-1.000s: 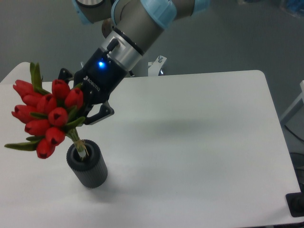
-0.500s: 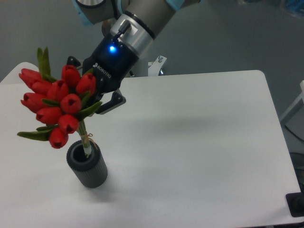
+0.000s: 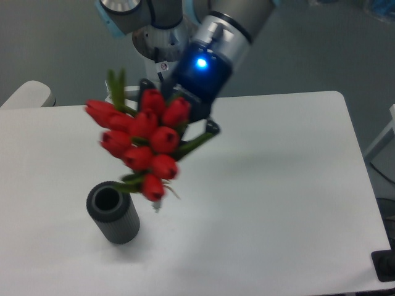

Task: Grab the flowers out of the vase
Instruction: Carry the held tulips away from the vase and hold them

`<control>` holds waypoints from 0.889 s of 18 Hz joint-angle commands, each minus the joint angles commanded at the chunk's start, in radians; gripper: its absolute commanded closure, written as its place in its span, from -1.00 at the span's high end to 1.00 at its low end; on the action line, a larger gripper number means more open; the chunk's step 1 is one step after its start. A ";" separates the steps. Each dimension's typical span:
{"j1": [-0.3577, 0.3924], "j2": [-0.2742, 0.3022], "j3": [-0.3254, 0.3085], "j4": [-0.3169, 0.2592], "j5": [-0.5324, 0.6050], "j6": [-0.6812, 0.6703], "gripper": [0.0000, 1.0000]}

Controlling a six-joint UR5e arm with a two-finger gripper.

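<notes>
The flowers (image 3: 143,143), a bunch of red tulip buds with green leaves, hang in the air above the table, blurred by motion. Their short stems end well above the table, to the right of the vase and clear of it. My gripper (image 3: 185,126) is shut on the flowers from behind; the buds hide most of its fingers. The vase (image 3: 113,213), a dark grey ribbed cylinder, stands upright at the front left of the white table (image 3: 278,203) with its mouth empty.
A grey rounded object (image 3: 28,94) sits past the table's far left corner. A dark object (image 3: 386,265) shows at the front right corner. The robot's base (image 3: 162,46) is behind the table's far edge.
The gripper has lifted the flowers up and to the right. Their stems have come out of the vase, which now stands empty in the same place.
</notes>
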 joint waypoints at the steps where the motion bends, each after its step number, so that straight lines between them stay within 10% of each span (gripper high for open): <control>1: 0.017 -0.017 0.011 -0.002 0.000 0.021 -0.20; 16: 0.094 -0.167 0.048 -0.002 0.023 0.285 -0.20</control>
